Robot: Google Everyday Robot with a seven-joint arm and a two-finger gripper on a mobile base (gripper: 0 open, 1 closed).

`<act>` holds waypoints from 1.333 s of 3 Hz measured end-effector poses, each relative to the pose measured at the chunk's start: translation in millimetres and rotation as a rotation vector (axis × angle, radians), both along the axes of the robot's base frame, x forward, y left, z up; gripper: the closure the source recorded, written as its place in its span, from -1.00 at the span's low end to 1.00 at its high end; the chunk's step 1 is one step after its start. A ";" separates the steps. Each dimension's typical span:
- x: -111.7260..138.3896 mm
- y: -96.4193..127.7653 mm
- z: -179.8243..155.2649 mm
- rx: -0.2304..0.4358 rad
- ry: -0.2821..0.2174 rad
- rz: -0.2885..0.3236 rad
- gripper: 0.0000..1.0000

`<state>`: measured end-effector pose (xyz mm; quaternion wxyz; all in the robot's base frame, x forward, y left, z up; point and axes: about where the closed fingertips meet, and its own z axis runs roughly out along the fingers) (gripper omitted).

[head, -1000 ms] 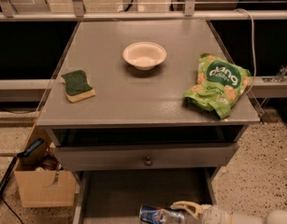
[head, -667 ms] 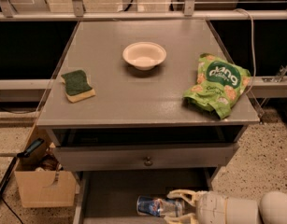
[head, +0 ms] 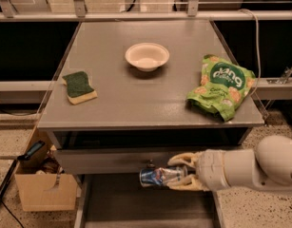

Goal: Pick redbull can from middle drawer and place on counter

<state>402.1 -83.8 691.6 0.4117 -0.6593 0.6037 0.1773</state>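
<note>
My gripper (head: 178,172) comes in from the right on a thick white arm and is shut on the redbull can (head: 157,176). The blue and silver can lies sideways between the fingers, lifted above the open middle drawer (head: 136,203) and level with the gray drawer front above it. The counter (head: 136,99) is the flat gray top just above the gripper.
On the counter stand a white bowl (head: 147,56) at the back centre, a green and yellow sponge (head: 79,86) at the left and a green snack bag (head: 221,85) at the right. A cardboard box (head: 43,184) sits on the floor at the left.
My gripper has risen out of the drawer with the can, from low in the drawer up to the level of the drawer front above.
</note>
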 end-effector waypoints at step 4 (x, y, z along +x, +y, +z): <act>-20.6 -5.4 78.3 -0.075 -0.074 0.025 1.00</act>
